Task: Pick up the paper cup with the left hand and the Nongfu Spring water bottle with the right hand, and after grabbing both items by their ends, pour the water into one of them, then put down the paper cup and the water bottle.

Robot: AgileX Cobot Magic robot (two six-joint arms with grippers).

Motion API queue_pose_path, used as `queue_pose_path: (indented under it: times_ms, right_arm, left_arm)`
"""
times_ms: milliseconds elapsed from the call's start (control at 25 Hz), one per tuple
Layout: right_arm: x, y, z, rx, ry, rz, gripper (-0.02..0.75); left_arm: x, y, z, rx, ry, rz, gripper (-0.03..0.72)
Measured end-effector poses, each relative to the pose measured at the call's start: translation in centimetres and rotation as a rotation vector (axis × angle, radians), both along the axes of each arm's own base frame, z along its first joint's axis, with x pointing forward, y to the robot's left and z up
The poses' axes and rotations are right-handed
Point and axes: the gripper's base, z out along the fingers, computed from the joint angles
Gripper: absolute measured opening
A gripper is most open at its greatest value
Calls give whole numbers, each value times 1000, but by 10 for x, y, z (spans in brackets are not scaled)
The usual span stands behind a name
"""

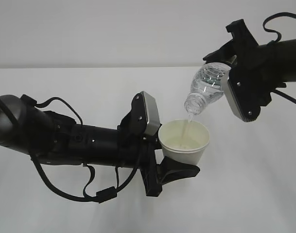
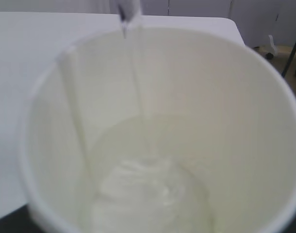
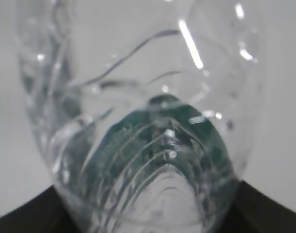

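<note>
The white paper cup (image 1: 184, 143) is held upright above the table, and my left gripper (image 1: 164, 145) is shut on its lower side. The left wrist view looks straight down into the paper cup (image 2: 225, 97), where water (image 2: 145, 187) churns at the bottom. My right gripper (image 1: 228, 74) is shut on the base end of the Nongfu Spring water bottle (image 1: 206, 87). The bottle is tilted mouth-down to the left over the cup, and a thin stream of water (image 1: 187, 127) falls from its mouth into the cup. Up close, the clear ribbed bottle (image 3: 138, 87) fills the right wrist view.
A plain white table (image 1: 65, 87) lies under both arms, with a pale wall behind it. The left arm's black cables (image 1: 96, 194) hang below the forearm. In the left wrist view the table's far right corner (image 2: 230, 22) shows, with floor beyond it.
</note>
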Motion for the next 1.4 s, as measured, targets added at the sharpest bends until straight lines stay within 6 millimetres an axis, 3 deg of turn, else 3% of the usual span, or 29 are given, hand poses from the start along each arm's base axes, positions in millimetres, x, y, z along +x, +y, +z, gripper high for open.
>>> queue_pose_path:
  times_ms: [1400]
  right_arm:
    - [-2, 0, 5, -12, -20, 10, 440]
  left_arm:
    - [0, 0, 0, 1, 0, 1, 456]
